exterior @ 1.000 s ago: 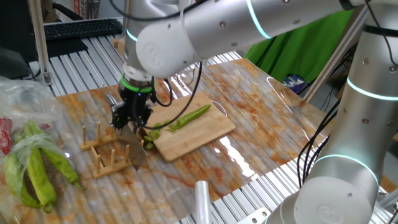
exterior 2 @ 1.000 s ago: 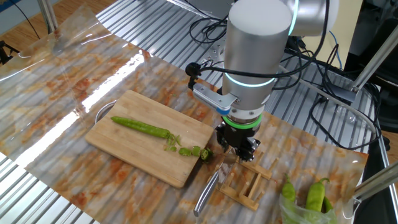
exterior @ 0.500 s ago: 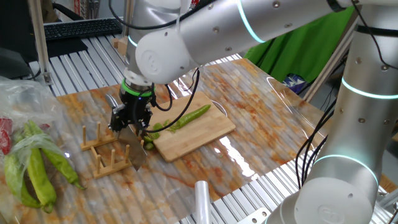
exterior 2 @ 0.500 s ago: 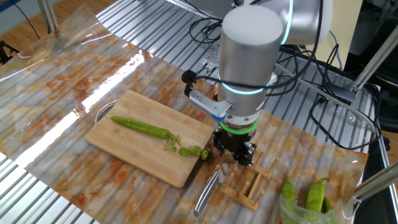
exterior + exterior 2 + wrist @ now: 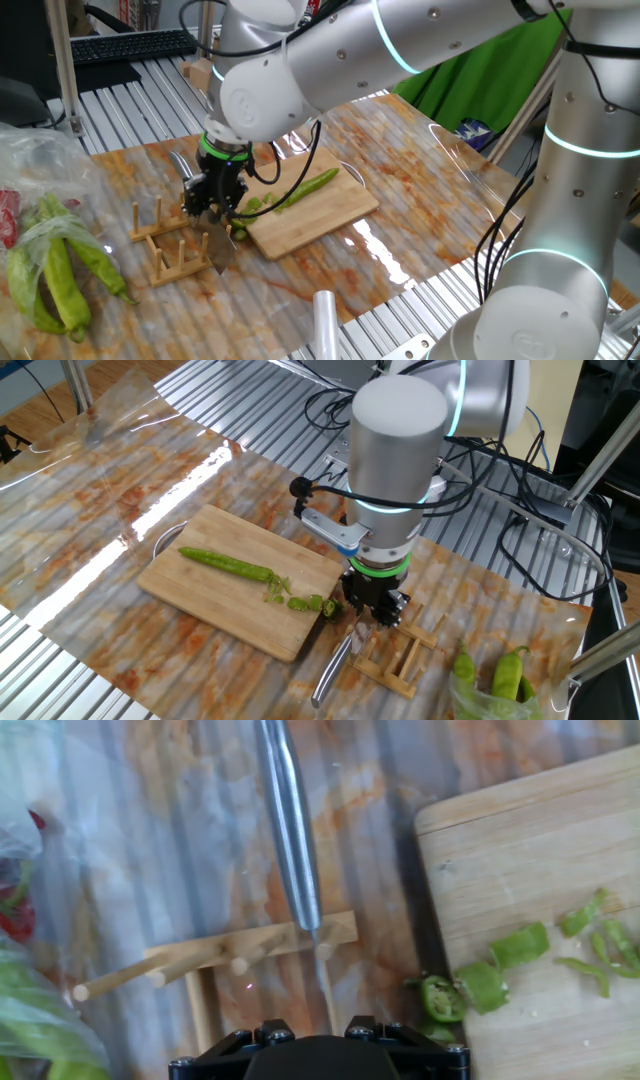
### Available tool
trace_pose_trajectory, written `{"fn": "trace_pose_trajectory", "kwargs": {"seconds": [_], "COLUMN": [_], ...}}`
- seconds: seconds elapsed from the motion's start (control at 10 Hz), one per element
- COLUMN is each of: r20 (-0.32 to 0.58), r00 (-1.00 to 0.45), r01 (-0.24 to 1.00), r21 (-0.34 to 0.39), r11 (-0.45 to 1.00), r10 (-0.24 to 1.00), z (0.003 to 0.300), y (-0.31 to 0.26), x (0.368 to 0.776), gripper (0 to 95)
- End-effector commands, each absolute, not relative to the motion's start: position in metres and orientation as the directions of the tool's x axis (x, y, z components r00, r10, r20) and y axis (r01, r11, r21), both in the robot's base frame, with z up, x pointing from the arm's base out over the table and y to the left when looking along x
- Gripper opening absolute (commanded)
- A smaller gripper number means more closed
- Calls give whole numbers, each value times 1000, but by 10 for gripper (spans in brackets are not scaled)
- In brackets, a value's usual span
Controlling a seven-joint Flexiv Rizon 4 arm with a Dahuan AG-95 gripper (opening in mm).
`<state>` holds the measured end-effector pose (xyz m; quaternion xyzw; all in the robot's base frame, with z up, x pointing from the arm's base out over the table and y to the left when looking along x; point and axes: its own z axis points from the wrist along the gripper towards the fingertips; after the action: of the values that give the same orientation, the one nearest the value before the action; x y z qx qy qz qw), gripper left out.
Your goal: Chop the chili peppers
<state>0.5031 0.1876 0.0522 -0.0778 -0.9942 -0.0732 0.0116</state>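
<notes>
The slim green chili (image 5: 312,184) lies on the wooden cutting board (image 5: 320,222), also in the other fixed view (image 5: 225,564). Cut chunks (image 5: 247,207) lie at its end near the board's edge, also in the other fixed view (image 5: 305,602) and the hand view (image 5: 482,984). My gripper (image 5: 212,207) hangs just off that edge, over a wooden rack (image 5: 165,245). A steel knife (image 5: 290,830) rests with its blade in the rack and its handle (image 5: 330,672) pointing away. The jaws look apart around the blade; their tips are hidden in the hand view.
Several thick uncut green peppers (image 5: 60,272) lie in a clear plastic bag at the table's end, also in the other fixed view (image 5: 505,675). The board (image 5: 215,605) has a metal handle (image 5: 165,538). The rack's pegs (image 5: 120,978) stick straight up.
My gripper has shifted slightly toward the board and turned a little. The knife, rack and chili pieces have not moved.
</notes>
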Motion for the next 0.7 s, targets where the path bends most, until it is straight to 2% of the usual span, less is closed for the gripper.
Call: {"fn": "trace_pose_trajectory", "kwargs": {"seconds": [0.1,0.7], "r20": [26,8], "r00": [-987,-986], "r01": [160,167], "r21": [144,148], "r11": [977,975], "r10": [158,167], "z": [46,37], "y": [188,190], "x": [505,506], "gripper": [380,380]}}
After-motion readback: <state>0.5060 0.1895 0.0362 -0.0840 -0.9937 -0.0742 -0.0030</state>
